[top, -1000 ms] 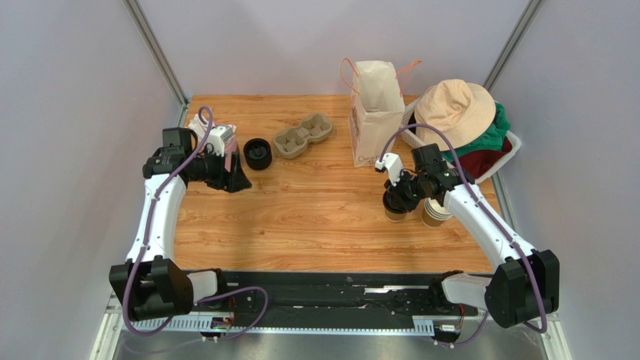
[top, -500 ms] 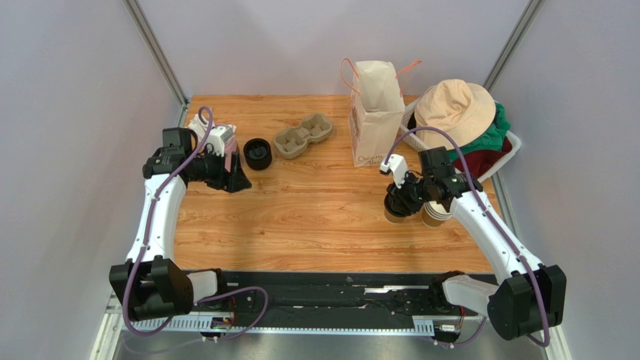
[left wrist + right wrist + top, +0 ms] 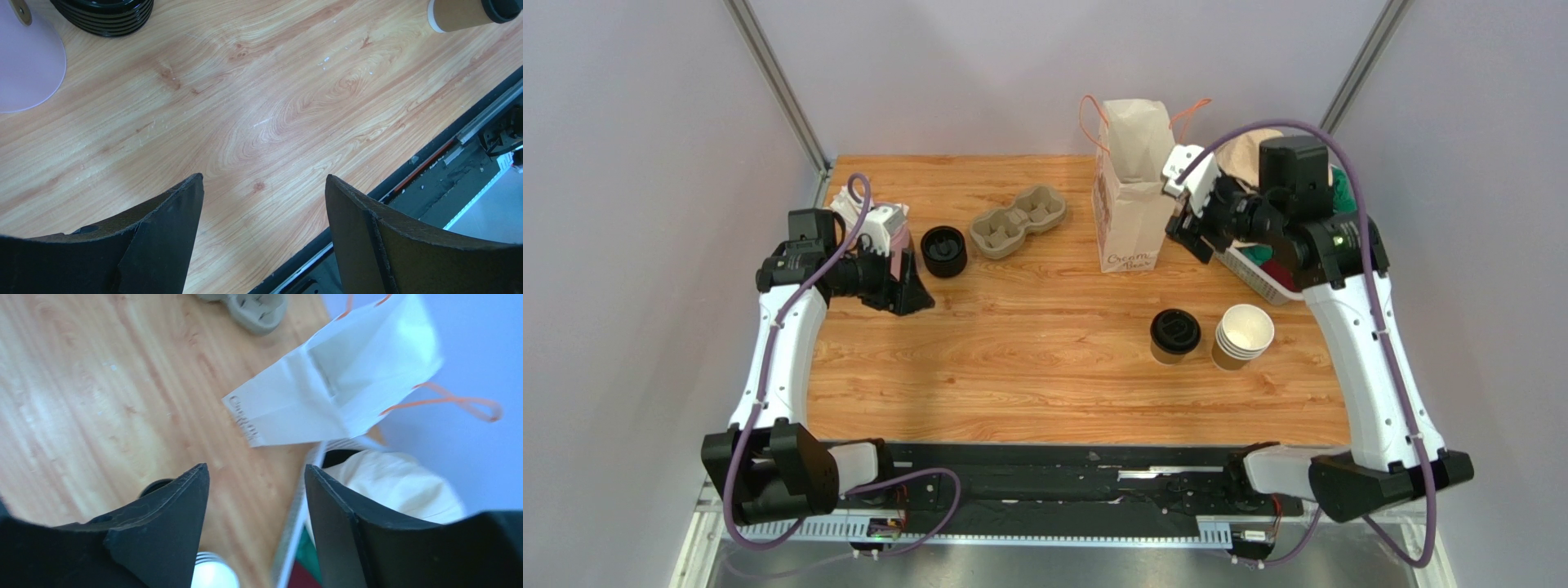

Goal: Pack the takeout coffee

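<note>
The coffee (image 3: 1174,333) is lidded but not packed: it stands on the tabletop (image 3: 1038,355) at 4 o'clock, just beside one cup stack (image 3: 1243,335). Left to do: put it in the one bag (image 3: 1134,184) at 1 o'clock. There is also one tray (image 3: 1017,222) and one lid pile (image 3: 944,250). The left jaws are wide and empty; the right jaws are parted and empty, by the bag.

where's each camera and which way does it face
Top external: above and behind the arm bases, looking down on the table; both arms whole.
Left wrist: low over the wood, facing the lid stack and the takeout coffee; left pincer open.
Right wrist: high, looking down at the paper bag and hat; right pincer open.
Shared: the bag in top and right wrist; the coffee in top and left wrist.
</note>
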`<state>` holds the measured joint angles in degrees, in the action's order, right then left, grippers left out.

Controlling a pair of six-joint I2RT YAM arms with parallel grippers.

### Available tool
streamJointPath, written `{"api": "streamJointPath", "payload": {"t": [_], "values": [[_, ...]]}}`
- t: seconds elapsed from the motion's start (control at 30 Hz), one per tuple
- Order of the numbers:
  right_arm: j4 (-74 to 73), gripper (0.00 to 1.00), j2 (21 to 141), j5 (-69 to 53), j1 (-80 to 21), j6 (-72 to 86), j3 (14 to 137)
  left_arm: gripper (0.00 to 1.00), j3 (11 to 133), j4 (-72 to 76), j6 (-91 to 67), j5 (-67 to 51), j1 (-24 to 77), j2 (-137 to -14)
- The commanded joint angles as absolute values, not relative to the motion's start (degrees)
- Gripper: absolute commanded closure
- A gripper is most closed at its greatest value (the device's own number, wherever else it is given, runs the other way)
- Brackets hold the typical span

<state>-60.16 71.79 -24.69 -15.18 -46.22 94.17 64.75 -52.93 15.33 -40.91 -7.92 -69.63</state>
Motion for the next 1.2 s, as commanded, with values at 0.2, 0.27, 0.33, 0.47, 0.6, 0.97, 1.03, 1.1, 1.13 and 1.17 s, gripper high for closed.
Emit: {"api": "streamJointPath", "payload": {"t": [0.2,0.27,0.33,0.47,0.6,0.97,1.03,1.1,1.13,1.17], "values": [[-59.9,0.32,94.9,-27.6,-14.9,-56.9,116.8,0.19,63.6,-53.8,20.3,-46.4,-8.3,-66.4],[-59.7,0.32,99.3,-28.4,-14.8,-57.6,119.2,0.19,63.5,-54.0,20.7,-46.5,-8.2,-66.5],[-58.5,0.32,101.6,-30.1,-14.0,-57.6,121.4,0.19,63.4,-53.9,20.8,-46.4,-8.2,-66.7],[-56.9,0.31,105.5,-32.4,-12.9,-58.1,123.0,0.19,63.3,-54.0,21.0,-46.3,-8.3,-67.5],[-57.2,0.30,105.9,-33.1,-12.5,-60.2,122.0,0.19,63.3,-53.8,21.2,-45.6,-8.2,-68.3],[-67.8,0.39,109.3,-36.7,-11.4,-66.3,122.4,0.19,63.2,-53.5,21.1,-44.9,-8.2,-69.7],[-68.6,0.42,109.4,-36.7,-11.4,-67.1,122.8,0.19,63.3,-53.4,21.1,-44.7,-8.2,-70.0],[-69.7,0.46,109.6,-36.5,-11.3,-67.6,123.3,0.20,63.4,-53.3,21.0,-44.6,-8.2,-70.2],[-69.9,0.50,109.6,-36.5,-11.3,-67.7,123.4,0.19,63.4,-53.3,21.0,-44.6,-8.2,-70.3],[-70.1,0.53,109.6,-36.4,-11.3,-67.6,123.6,0.19,63.3,-53.3,21.0,-44.6,-8.2,-70.3]]}}
